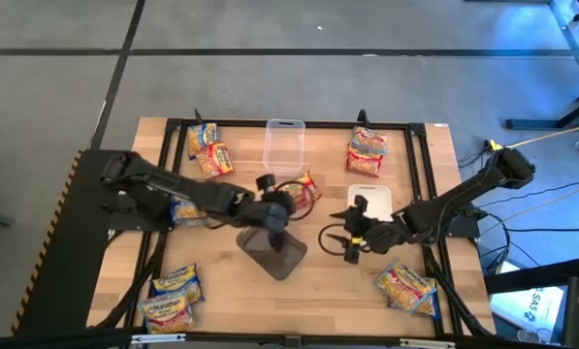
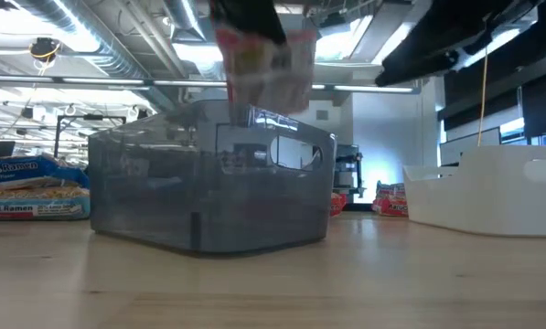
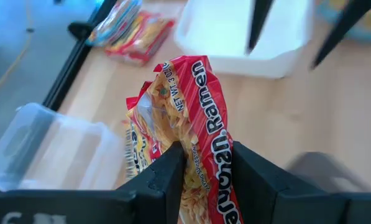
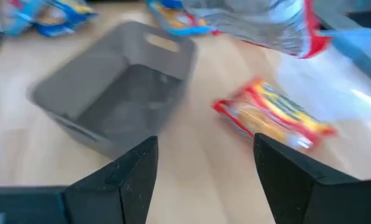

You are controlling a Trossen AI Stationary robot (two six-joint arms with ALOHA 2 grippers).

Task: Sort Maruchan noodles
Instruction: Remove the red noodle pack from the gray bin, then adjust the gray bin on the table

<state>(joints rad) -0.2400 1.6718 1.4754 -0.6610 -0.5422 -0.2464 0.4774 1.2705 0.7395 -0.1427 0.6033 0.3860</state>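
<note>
My left gripper [image 3: 207,152] [image 1: 287,202] is shut on a red Maruchan noodle packet [image 3: 185,106] over the table's middle. In the low view this packet [image 2: 263,55] hangs high above the grey container [image 2: 208,183] [image 1: 273,254]. Another red packet [image 4: 272,115] lies flat on the wood beside the grey container. My right gripper [image 4: 204,168] [image 1: 345,236] stands open with nothing between its fingers, right of the grey container and just in front of the white container [image 1: 369,202]. My left gripper pinches the red packet between its two fingers at one end [image 3: 201,171]. It comes from the table's left, slanting down. The packet sticks out beyond the fingertips, crumpled, lifted clear of the table and the containers.
A clear container [image 1: 282,143] stands at the far middle. Noodle packets lie at the far left [image 1: 207,150], far right [image 1: 367,150], near left [image 1: 173,296], near right [image 1: 410,286], and under the left arm [image 1: 187,208]. A black frame [image 1: 420,165] borders the work area.
</note>
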